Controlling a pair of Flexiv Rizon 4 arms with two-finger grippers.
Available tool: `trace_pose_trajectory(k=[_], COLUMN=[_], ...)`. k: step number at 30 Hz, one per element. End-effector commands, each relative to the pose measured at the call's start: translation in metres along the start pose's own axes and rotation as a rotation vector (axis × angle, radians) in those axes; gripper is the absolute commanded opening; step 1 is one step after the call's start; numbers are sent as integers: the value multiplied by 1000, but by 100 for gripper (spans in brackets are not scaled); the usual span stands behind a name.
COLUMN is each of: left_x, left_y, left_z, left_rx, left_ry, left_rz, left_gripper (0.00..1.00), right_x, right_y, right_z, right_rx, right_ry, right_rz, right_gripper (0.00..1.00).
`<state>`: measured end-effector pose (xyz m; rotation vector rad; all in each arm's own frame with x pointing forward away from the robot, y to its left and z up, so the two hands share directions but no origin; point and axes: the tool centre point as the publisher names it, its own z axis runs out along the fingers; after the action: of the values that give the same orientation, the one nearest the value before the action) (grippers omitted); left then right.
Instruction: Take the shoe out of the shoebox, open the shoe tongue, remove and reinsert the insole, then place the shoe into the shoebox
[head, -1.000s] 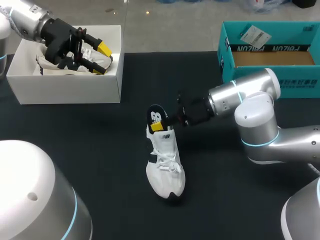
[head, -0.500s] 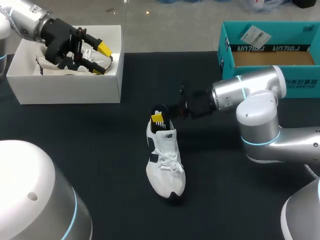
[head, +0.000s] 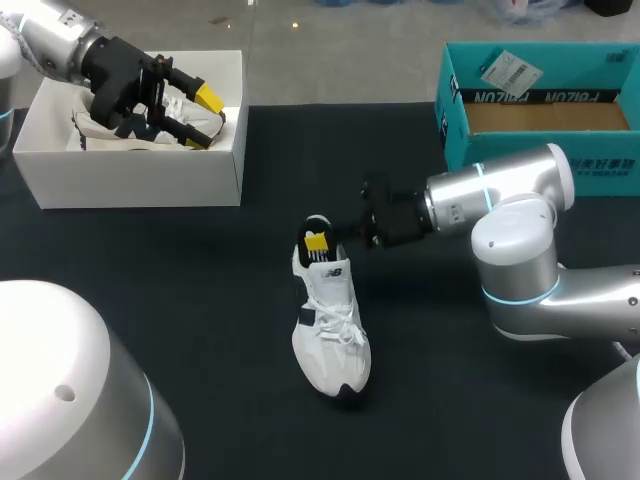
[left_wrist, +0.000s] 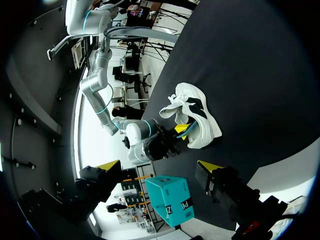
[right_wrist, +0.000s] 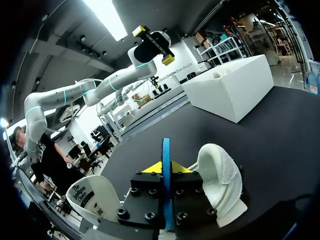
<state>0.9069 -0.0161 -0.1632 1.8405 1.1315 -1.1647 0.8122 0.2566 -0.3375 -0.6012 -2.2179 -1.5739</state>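
The white shoe (head: 330, 320) lies upright on the black table (head: 150, 300), between the white box (head: 140, 180) and the teal box (head: 455, 130), apart from both. The right gripper (head: 317, 242) is at the shoe's heel opening, clenched on the blue-edged insole (right_wrist: 165, 150). The left gripper (head: 205, 118) hangs over the white box, fingers spread and holding nothing.

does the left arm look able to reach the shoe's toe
Probably yes: the left claw hangs open over the white box, and the right claw, holding the insole, is only at the heel end of the shoe.
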Motion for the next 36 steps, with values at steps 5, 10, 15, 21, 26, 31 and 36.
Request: trace_pose_trajectory(k=[5,10,15,21,26,31,36], left_x=[0,0,0,0,0,0,0], left_y=[0,0,0,0,0,0,0], left_z=[-1,-1,-1,-1,-1,-1,-1], left_rx=[2,2,2,2,2,2,2], left_ry=[3,3,3,3,3,3,3], left_rz=[1,1,1,1,1,1,1], left_gripper=[100,100,100,100,100,100,100], right_x=[5,5,2,4,6,1,-4], right_y=[-16,-9,2,5,0,-3,-1], right_z=[5,-2,-8,-18,-25,-19,-10], right_rx=[59,20,7,9,3,1,-2], right_ry=[34,-2,-28,-59,-77,-84,-86], right_rz=[29,9,-13,-22,-7,9,19], right_gripper=[0,70,74,65,36,0,0])
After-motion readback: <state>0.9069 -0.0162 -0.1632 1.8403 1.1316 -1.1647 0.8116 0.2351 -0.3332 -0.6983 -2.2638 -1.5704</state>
